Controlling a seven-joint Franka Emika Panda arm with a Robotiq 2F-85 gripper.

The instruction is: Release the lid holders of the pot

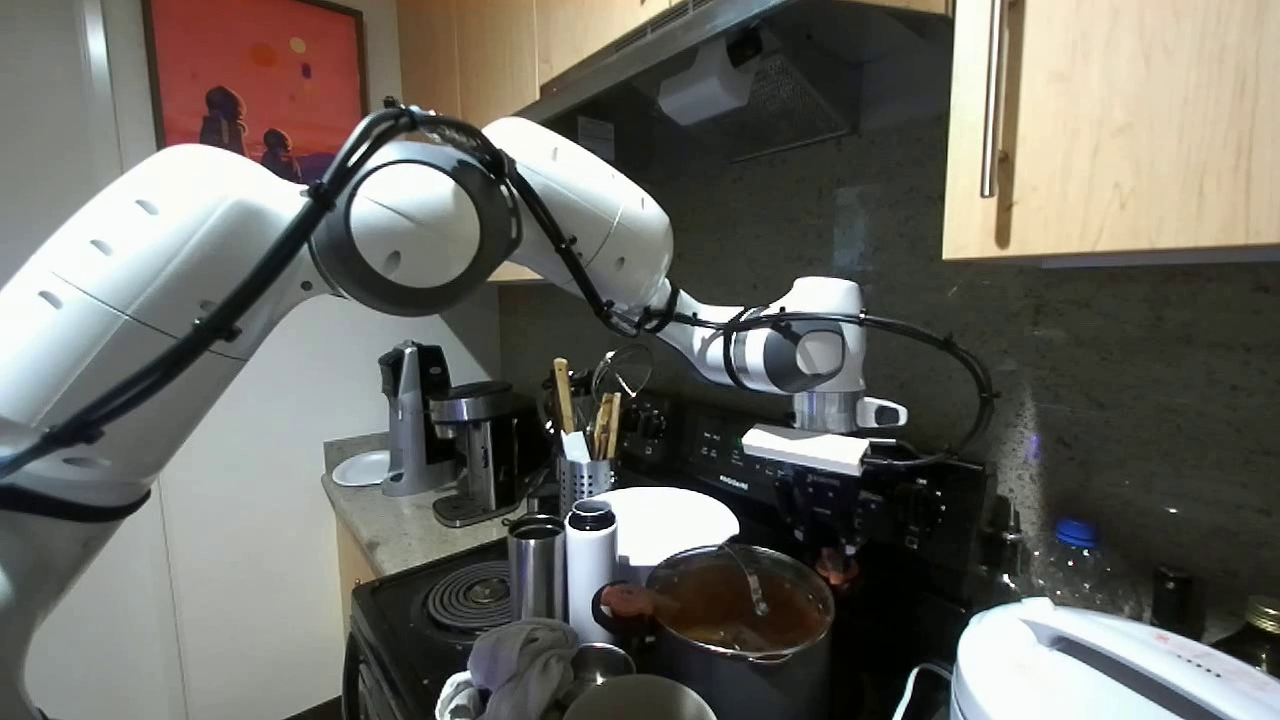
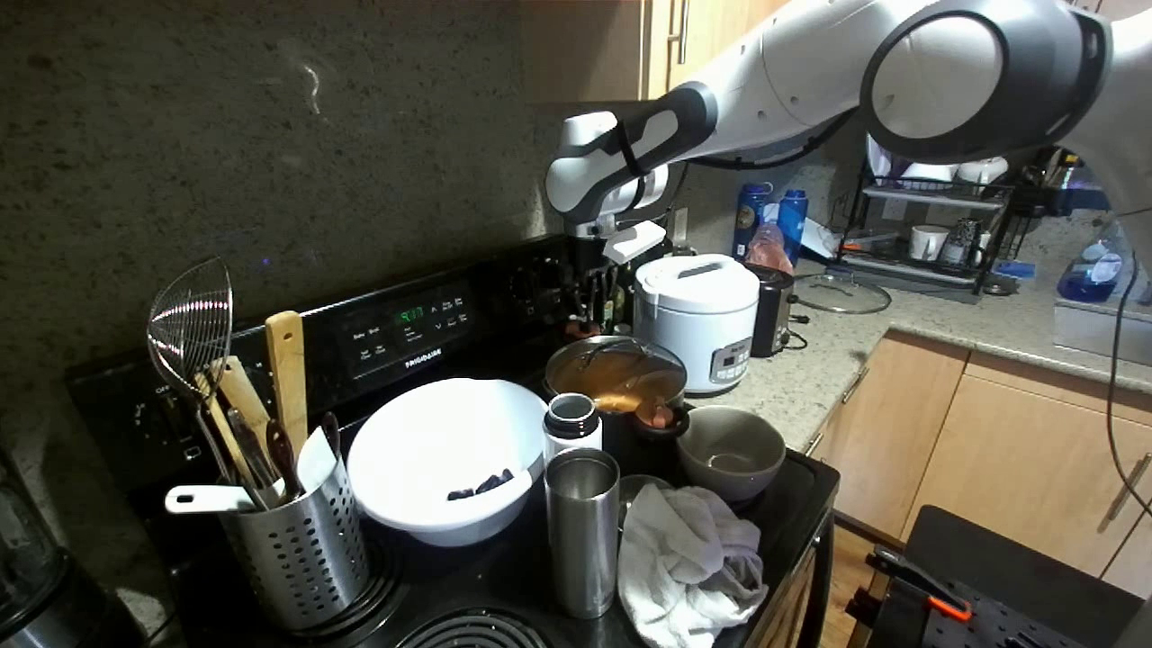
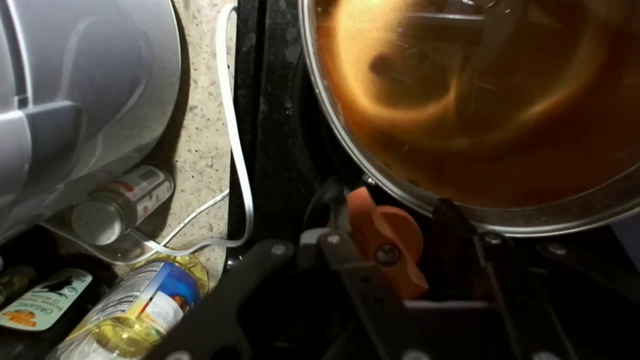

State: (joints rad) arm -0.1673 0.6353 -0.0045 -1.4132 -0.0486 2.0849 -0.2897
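Observation:
The pot (image 1: 745,670) stands on the stove under a glass lid (image 2: 612,364), through which brownish contents show. Two orange lid holders sit at opposite sides of its rim. My gripper (image 3: 395,212) reaches down over the back lid holder (image 3: 400,225), its jaws apart on either side of that orange piece. The holder lies close to the left finger in the wrist view; whether they touch I cannot tell. A dark gap separates it from the right finger. In both exterior views the fingers hang just above this holder. The front lid holder (image 2: 655,414) has nothing on it.
A white rice cooker (image 2: 697,315) stands beside the pot, its white cord (image 3: 232,120) near the stove edge. A large white bowl (image 2: 405,486), a steel tumbler (image 1: 537,570), a white bottle (image 1: 592,570) and a grey bowl (image 2: 731,459) crowd the pot. An oil bottle (image 3: 160,295) lies near the gripper.

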